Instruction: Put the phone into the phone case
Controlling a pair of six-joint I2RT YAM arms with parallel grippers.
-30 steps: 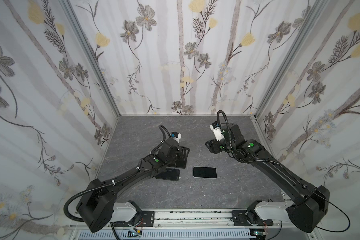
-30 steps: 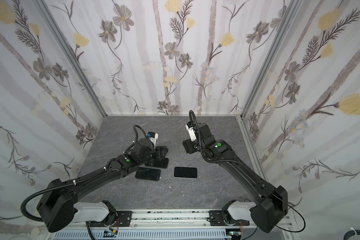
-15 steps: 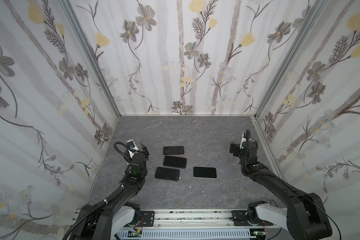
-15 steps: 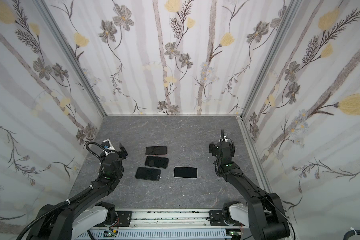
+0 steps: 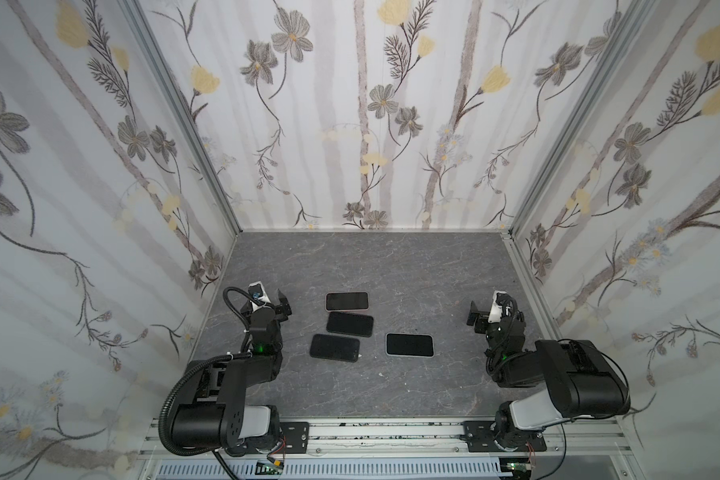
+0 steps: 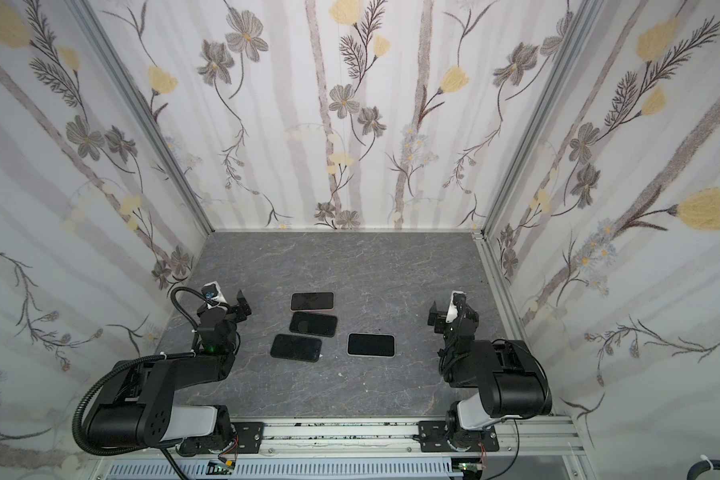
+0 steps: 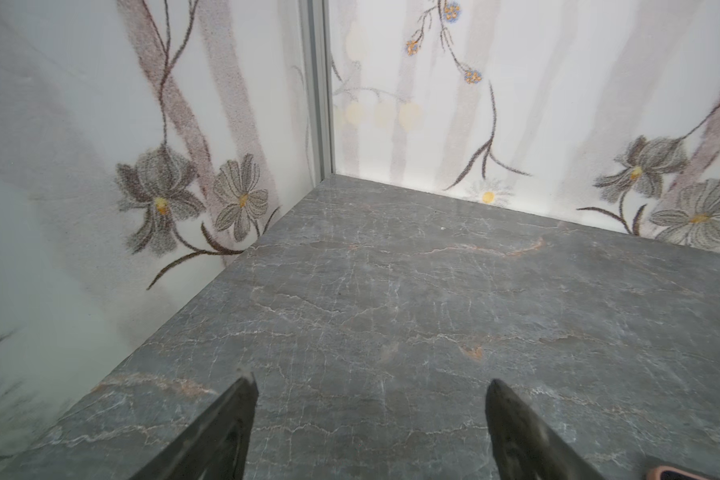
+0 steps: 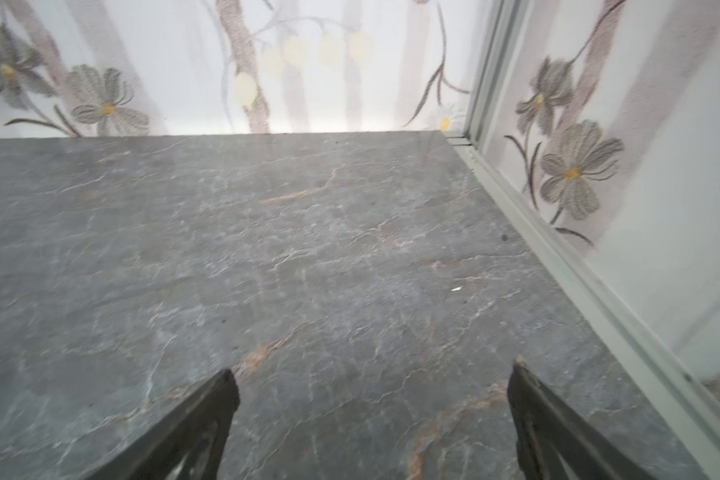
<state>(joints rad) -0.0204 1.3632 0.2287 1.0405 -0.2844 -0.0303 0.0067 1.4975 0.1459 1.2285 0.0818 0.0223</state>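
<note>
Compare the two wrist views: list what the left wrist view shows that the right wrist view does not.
Left wrist only: the pink-edged corner of a phone, just entering the frame beside one finger.

Right wrist only: a metal rail along the table's edge at the foot of the side wall, and a small white speck on the table. No phone appears.

Both: the grey marble table, floral walls meeting at a corner post, and an open hand with nothing between its fingers, the left hand and the right hand.
</note>
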